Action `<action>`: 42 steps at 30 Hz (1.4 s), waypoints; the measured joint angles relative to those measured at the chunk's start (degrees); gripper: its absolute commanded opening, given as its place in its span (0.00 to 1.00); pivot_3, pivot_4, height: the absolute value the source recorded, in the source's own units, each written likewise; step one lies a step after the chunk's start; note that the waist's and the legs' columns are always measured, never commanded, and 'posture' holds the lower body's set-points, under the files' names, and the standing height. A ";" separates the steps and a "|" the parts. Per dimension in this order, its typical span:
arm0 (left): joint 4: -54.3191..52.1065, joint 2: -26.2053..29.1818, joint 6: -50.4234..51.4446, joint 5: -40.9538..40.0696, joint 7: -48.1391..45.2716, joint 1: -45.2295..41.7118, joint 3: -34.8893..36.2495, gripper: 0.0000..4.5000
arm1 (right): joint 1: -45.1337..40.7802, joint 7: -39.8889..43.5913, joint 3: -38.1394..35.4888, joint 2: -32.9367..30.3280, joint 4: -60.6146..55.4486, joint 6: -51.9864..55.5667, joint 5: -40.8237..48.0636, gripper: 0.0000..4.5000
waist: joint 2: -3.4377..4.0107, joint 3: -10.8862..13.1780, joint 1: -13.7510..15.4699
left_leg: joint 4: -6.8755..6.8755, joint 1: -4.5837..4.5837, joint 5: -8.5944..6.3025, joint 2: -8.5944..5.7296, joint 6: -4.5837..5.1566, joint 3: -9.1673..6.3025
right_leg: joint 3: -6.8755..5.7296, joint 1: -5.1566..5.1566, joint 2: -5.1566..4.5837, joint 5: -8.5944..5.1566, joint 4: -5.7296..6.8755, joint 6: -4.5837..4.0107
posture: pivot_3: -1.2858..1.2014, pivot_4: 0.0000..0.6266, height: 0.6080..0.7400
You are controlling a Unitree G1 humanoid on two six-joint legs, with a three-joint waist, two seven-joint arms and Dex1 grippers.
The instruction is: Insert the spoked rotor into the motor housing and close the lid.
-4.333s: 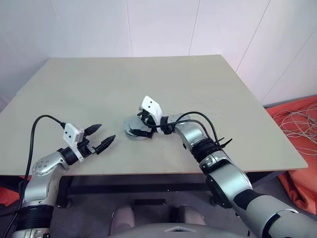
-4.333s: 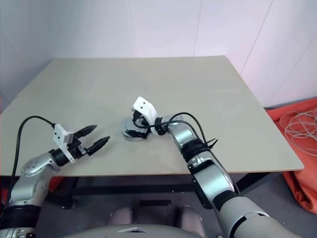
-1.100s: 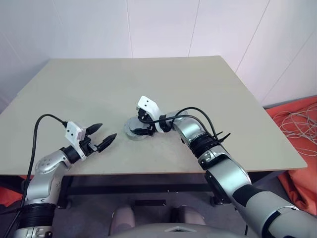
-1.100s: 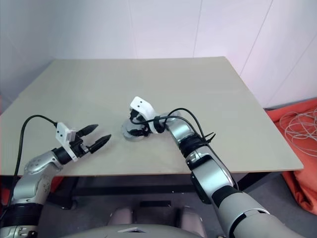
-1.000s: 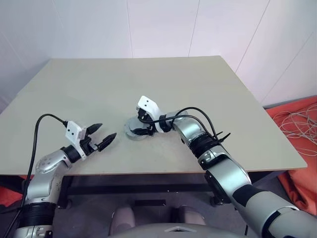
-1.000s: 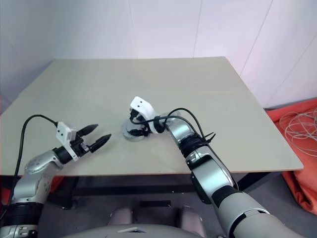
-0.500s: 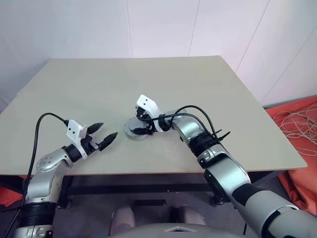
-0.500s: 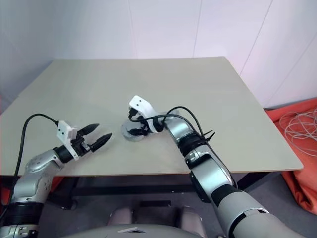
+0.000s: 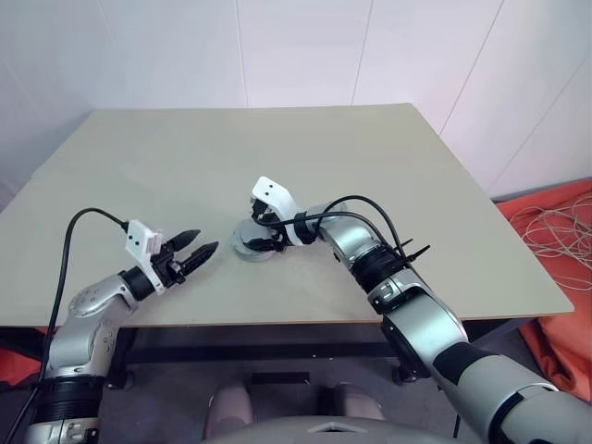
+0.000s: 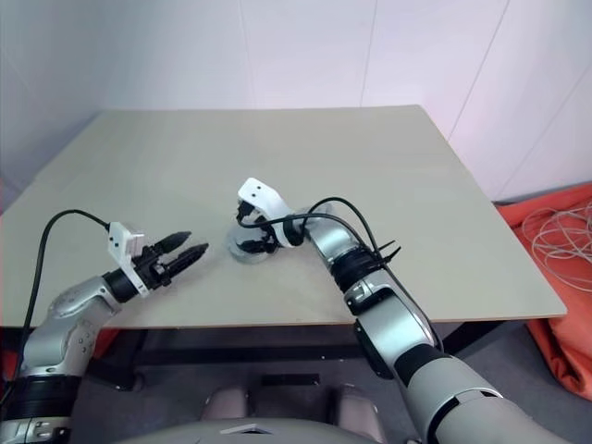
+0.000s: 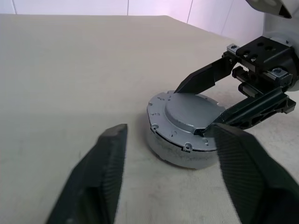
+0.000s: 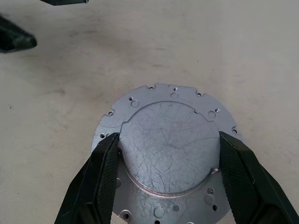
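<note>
Right wrist view looks straight down on the lid (image 12: 169, 156), a round silver-grey disc closed flat on the motor housing (image 11: 175, 154): a raised, scratched centre plate, a flat flange with small holes and screws around its edge, and a small notch at about 10 o'clock of the plate. No writing or brand can be read on it. The left wrist view gives what that one cannot, the side: the pale wall of the housing under the lid, standing on the beige table (image 9: 398, 176).

From the head, the closed unit sits near the middle of the table's front half, with the right gripper (image 9: 262, 239) coming at it from 3 o'clock. Its two black fingers (image 12: 100, 179) stand wide, one on each side of the raised plate, tips resting against or just above the flange; whether they press on it I cannot tell.

The left gripper (image 9: 200, 250) hangs at about 9 o'clock of the unit, just beside it but apart, pointing at it. Its fingers are partly apart and hold nothing.
</note>
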 measured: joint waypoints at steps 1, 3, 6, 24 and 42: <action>0.01 -0.11 0.00 0.03 0.15 -0.39 -0.07 0.34 | 0.00 0.00 -0.02 0.00 0.02 -0.01 0.00 0.70 | 0.00 0.00 0.01 | 0.00 0.00 0.00 0.00 0.00 0.00 | 0.00 0.00 0.00 0.00 0.00 0.00 | 0.52 0.00 1.00; 0.03 -0.58 -0.03 0.16 0.52 -1.51 -0.36 0.19 | 0.00 -0.03 -0.02 0.01 0.07 -0.05 0.00 0.70 | 0.00 0.00 0.00 | 0.00 -0.01 0.00 0.00 0.00 0.00 | 0.00 0.01 0.00 0.00 0.00 0.00 | 0.52 0.00 1.00; 0.68 -1.97 -0.43 0.98 1.30 -3.51 -1.46 0.01 | 0.00 -0.05 -0.03 0.02 0.13 -0.13 0.01 0.70 | 0.00 0.00 0.00 | 0.00 0.00 0.00 0.00 0.00 0.00 | 0.00 0.02 0.00 0.00 0.00 0.00 | 0.52 0.00 1.00; 13.71 -8.22 -1.34 12.66 10.94 -14.48 -9.65 0.00 | 0.00 -0.42 -0.05 0.50 0.50 -0.54 0.03 0.70 | 0.01 -0.01 -0.04 | 0.00 -0.06 0.01 0.00 -0.01 -0.01 | 0.00 0.02 0.00 0.00 0.00 0.00 | 0.52 0.00 1.00; 12.84 -8.27 5.57 13.64 11.75 -16.33 -11.11 0.00 | 0.06 -0.14 -0.03 0.04 0.26 -0.05 0.02 0.70 | 0.11 -0.07 0.03 | -0.01 -0.04 0.01 -0.03 -0.01 -0.03 | 0.00 0.09 -0.02 -0.01 -0.03 0.02 | 0.52 0.00 1.00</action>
